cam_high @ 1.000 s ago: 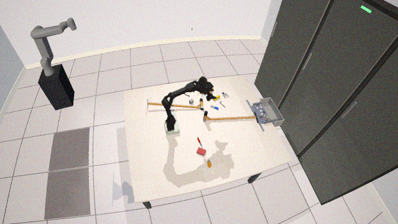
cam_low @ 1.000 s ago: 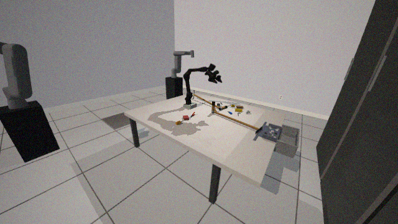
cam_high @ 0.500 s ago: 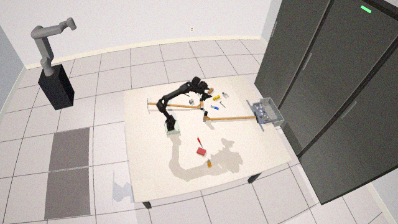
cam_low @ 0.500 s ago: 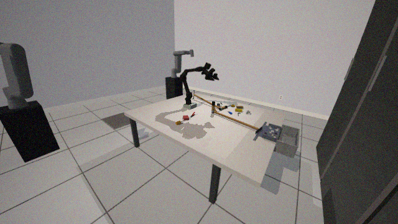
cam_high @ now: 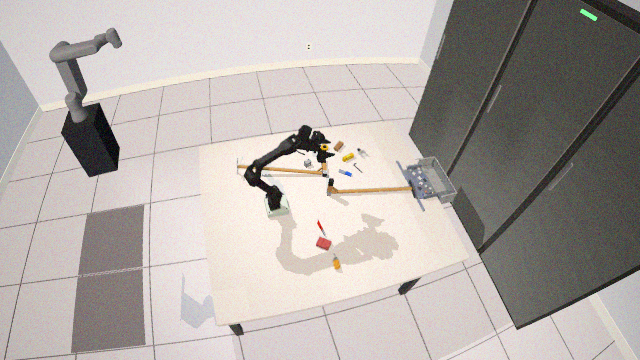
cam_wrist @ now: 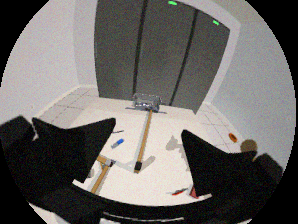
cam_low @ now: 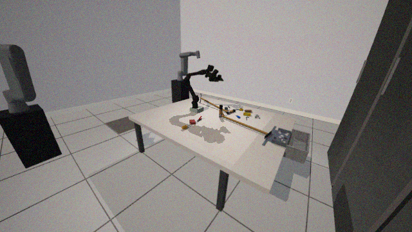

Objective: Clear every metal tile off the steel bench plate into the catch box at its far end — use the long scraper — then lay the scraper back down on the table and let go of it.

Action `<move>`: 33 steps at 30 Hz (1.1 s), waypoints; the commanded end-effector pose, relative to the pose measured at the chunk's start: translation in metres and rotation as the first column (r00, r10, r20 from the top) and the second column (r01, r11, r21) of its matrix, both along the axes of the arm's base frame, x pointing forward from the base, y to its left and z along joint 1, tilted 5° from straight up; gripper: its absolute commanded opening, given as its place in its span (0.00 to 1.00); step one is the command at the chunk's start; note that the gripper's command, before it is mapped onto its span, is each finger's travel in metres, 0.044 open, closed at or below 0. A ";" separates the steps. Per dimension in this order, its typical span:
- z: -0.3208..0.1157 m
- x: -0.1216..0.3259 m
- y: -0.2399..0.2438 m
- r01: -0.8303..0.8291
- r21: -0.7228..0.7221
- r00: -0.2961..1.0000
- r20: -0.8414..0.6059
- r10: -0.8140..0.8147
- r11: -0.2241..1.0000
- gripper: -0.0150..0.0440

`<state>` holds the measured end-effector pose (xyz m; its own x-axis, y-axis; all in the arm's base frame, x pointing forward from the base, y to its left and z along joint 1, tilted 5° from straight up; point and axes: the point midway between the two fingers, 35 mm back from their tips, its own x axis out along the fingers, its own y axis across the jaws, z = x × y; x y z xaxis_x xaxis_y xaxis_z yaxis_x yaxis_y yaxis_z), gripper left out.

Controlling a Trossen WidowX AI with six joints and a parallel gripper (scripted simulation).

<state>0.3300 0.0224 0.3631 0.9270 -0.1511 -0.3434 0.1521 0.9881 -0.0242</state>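
The long scraper (cam_high: 372, 190) (cam_low: 246, 125) (cam_wrist: 144, 142) lies on the table, with a wooden handle and a dark upright grip at its near end. Its far end is at the near edge of the steel plate (cam_high: 411, 176) (cam_low: 273, 138). Several small pale and dark metal tiles (cam_high: 425, 184) (cam_low: 284, 136) are on the plate. The clear grey catch box (cam_high: 451, 187) (cam_low: 297, 154) (cam_wrist: 146, 97) is at the plate's far end; its contents are not clear. My gripper (cam_high: 329, 148) (cam_low: 221, 78) (cam_wrist: 149, 127) is open and empty, high above the table and away from the scraper's grip.
A second wooden-handled tool (cam_high: 285, 170) (cam_low: 209, 102) (cam_wrist: 100, 181) lies left of the scraper. A yellow piece (cam_high: 348, 157), a brown block (cam_high: 339, 146) and a blue piece (cam_high: 345, 173) lie beyond it. A red block (cam_high: 323, 243) and an orange-handled tool (cam_high: 336, 262) lie on the other side.
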 end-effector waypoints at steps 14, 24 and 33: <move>0.005 -0.032 -0.001 -0.004 -0.003 0.996 0.089 0.004 1.000 1.00; 0.005 -0.032 -0.001 -0.004 -0.003 0.996 0.089 0.004 1.000 1.00; 0.005 -0.032 -0.001 -0.004 -0.003 0.996 0.089 0.004 1.000 1.00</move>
<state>0.2983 0.0216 0.3679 0.9547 -0.1435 -0.2607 0.1462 0.9892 -0.0092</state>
